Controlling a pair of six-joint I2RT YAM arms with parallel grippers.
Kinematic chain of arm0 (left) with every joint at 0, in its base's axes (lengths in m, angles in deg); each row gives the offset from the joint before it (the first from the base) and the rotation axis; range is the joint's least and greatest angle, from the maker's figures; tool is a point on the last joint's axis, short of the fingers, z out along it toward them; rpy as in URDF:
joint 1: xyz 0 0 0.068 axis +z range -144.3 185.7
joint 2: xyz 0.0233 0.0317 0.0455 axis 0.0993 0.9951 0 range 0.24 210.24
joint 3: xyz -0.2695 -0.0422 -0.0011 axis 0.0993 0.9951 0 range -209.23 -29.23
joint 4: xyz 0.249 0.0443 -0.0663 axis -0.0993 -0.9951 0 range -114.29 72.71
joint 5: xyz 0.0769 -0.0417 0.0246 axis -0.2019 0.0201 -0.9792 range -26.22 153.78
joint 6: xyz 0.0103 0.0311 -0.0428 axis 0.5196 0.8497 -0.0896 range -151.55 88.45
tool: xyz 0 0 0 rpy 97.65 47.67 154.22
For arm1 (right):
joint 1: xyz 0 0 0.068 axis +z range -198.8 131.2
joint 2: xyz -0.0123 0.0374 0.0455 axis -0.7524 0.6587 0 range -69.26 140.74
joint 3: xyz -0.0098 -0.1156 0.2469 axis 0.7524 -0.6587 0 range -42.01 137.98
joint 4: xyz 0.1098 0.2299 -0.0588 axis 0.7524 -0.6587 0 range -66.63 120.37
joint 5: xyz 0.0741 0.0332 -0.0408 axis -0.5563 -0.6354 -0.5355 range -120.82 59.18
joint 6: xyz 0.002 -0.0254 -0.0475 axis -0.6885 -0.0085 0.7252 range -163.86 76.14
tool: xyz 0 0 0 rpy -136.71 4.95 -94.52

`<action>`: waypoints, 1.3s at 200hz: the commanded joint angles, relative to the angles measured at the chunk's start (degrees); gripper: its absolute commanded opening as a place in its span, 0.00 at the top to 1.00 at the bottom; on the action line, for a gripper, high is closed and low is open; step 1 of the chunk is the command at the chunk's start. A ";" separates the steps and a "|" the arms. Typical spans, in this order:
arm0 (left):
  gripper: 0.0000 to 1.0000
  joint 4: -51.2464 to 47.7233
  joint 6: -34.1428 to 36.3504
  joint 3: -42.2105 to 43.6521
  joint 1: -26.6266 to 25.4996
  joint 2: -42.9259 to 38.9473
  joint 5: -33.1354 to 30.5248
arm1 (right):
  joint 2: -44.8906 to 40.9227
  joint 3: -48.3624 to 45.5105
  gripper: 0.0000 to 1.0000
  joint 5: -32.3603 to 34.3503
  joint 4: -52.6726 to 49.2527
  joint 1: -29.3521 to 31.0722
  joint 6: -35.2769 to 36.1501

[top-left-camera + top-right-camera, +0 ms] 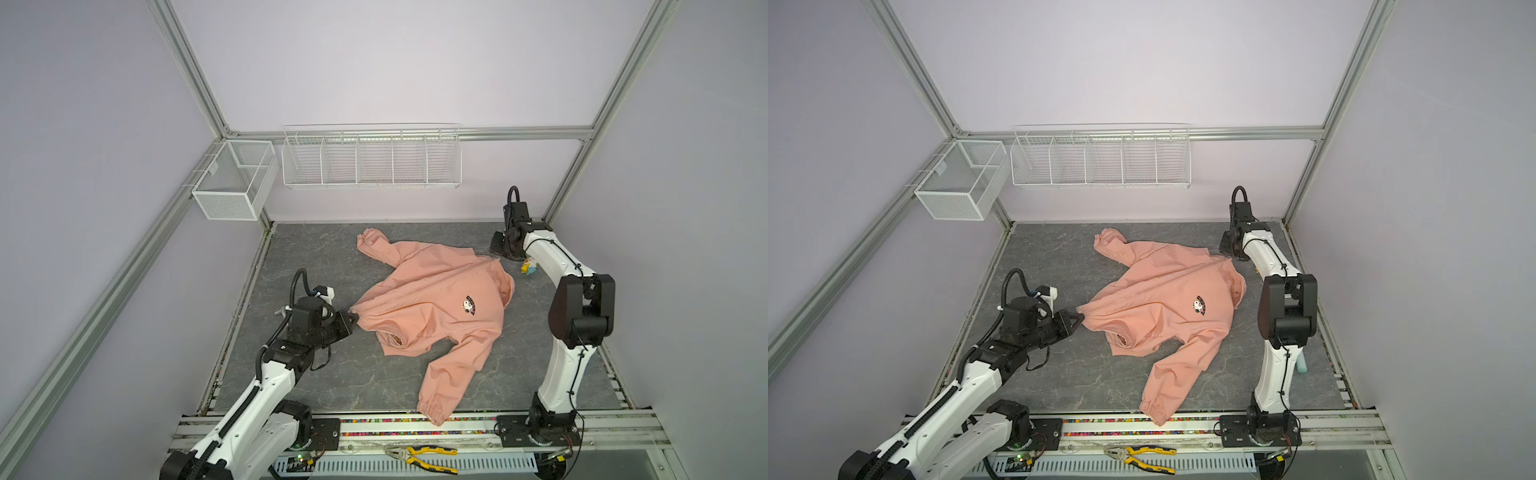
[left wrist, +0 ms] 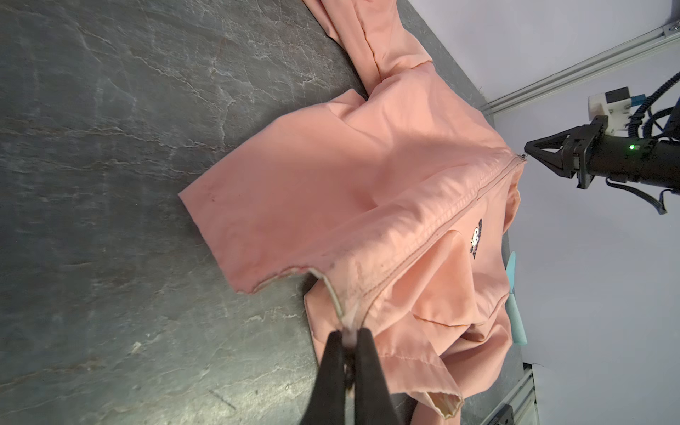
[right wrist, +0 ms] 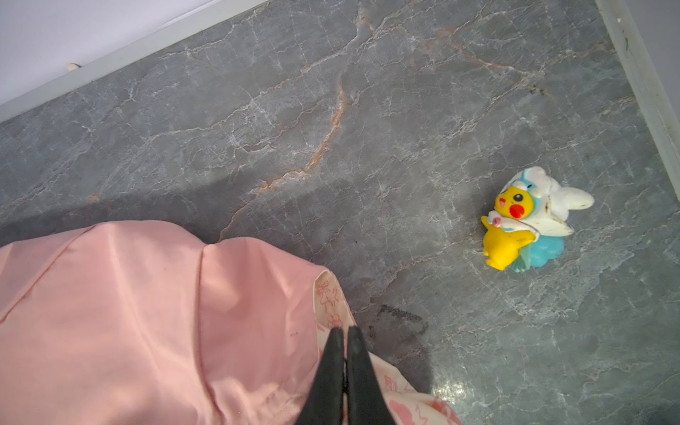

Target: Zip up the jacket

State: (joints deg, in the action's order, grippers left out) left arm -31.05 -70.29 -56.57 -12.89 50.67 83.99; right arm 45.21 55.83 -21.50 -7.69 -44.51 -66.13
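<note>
A grey marbled table [image 1: 332,374] fills the work cell, and the salmon-pink jacket [image 1: 432,303] lies front-up at its centre in both top views. One sleeve runs to 11 o'clock. The other stretches to 6 o'clock, where its gathered cuff hangs over the table's front edge. The zipper [image 2: 478,195] looks closed along its length, from the hem at 9 o'clock to the collar at 1 o'clock.

On the back wall at 12 o'clock hangs a white wire rack [image 1: 371,156] with five compartments. A white mesh basket [image 1: 232,183] is fixed at 10 o'clock.

The left gripper [image 1: 353,319] sits at the jacket's 9 o'clock. Its fingers are pinched together on the pale hem end of the zipper, as the left wrist view shows, so it is grasping the jacket. The right gripper [image 2: 527,149] sits at the jacket's 1 o'clock by the collar. It is clenched, with its tip closed on the small metal zipper pull [image 2: 521,158]. Cream patterned lining shows beneath it in the right wrist view.

Yellow-handled pliers [image 1: 419,455] lie on the front frame at 6 o'clock, off the table. A small yellow toy figure [image 3: 522,220] in white and blue lies on the table at the jacket's 2 o'clock, apart from the cloth. A cartoon chest patch [image 1: 469,305] marks the jacket's right-of-centre panel.
</note>
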 commanded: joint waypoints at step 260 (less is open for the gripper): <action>1.00 -2.65 10.00 -33.35 14.63 26.49 8.44 | -25.30 -27.59 0.93 -38.83 34.44 -10.03 -11.10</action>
State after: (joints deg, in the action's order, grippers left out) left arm -37.04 -60.35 -97.66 1.21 80.86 93.25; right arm 23.86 36.24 -60.60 24.46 -55.28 -79.65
